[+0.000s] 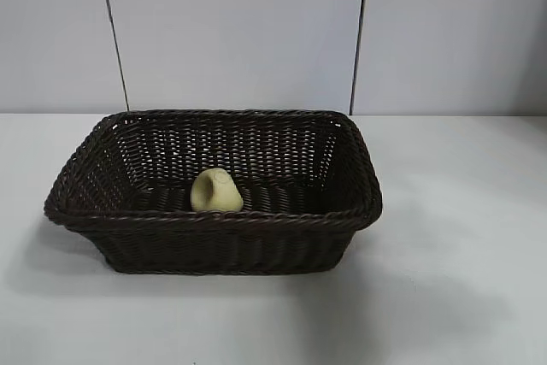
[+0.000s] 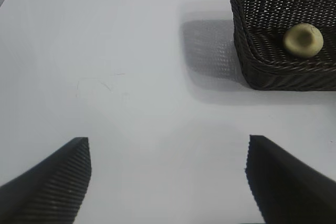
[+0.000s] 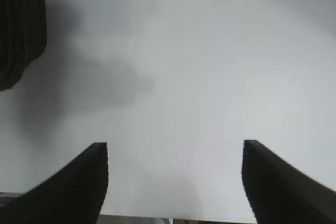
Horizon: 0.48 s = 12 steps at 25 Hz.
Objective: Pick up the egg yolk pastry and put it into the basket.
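The small round pale-yellow egg yolk pastry [image 1: 216, 191] already lies inside the large dark brown woven wicker basket [image 1: 94, 147] on the white tabletop [image 1: 461, 211]. Left end effector [image 2: 168, 174] and right end effector [image 3: 175, 179] are both open and empty, so the task looks finished.

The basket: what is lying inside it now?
Inside the basket lies only the egg yolk pastry, tilted near the front wall. That wall hides the pastry's lower edge and the floor just behind it.
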{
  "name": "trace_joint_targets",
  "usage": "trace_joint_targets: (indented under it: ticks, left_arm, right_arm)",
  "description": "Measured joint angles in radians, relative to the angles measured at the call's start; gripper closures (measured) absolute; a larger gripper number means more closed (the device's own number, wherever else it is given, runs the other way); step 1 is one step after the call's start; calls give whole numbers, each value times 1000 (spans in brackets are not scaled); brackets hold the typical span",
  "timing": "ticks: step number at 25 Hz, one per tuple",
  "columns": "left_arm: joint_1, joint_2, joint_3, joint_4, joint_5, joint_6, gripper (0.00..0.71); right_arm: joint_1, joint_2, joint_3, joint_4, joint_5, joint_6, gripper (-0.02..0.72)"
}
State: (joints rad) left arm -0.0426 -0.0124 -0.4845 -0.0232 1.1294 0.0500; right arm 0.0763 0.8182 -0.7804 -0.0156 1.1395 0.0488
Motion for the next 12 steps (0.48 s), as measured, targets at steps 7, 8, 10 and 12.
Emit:
trace_joint_targets:
  ticks: [7,8,10,12]
  left_arm:
    - [0,0,0,0,0,0,121]
    - [0,0,0,0,0,0,121]
    - [0,0,0,0,0,0,121]
    - [0,0,0,0,0,0,121]
  right_arm:
    - [0,-255,243,0,-62,-1,187]
    - [0,-283,271,1,-62,-1,187]
    - [0,-328,306,2,-62,-1,187]
    - [0,-364,313,6,-67,-1,187]
